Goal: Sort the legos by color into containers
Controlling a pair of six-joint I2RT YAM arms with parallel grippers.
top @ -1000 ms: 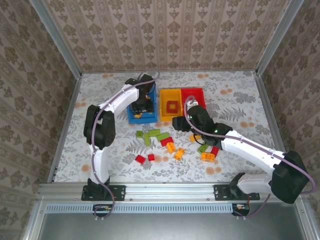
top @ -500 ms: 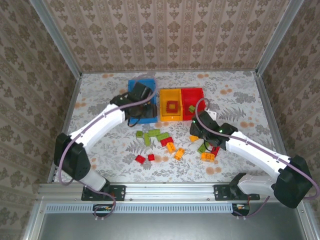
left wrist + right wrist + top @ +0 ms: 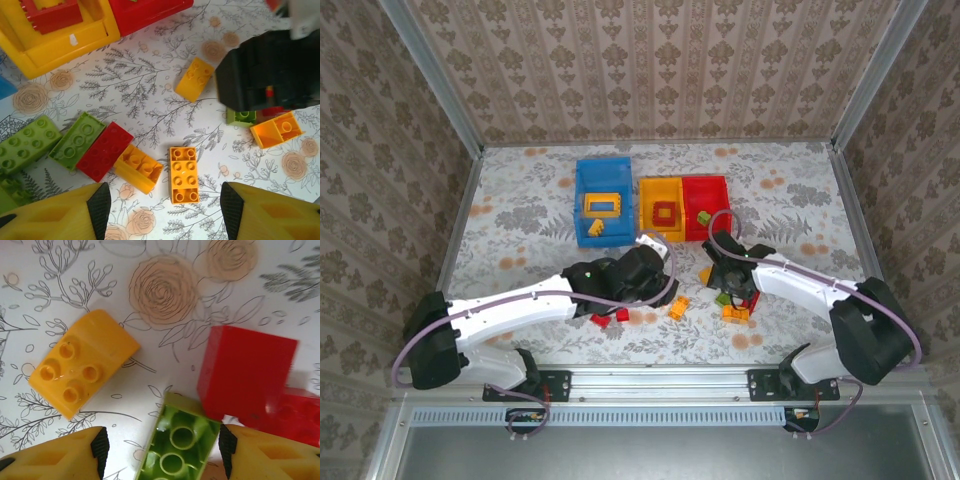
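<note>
My left gripper (image 3: 165, 202) has swung over from the large blue plastic bin (image 3: 582, 200) to the loose legos on the desk (image 3: 520, 200). It stands wide and empty over an orange rectangular plastic brick (image 3: 184, 174). My right gripper (image 3: 161, 446), also spread apart, straddles a green plastic brick (image 3: 177, 450) beside a red brick (image 3: 245, 370).

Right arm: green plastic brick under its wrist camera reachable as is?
Probably yes: the green plastic brick lies between the fingers of the open right gripper; a red plastic brick crowds one side.
</note>
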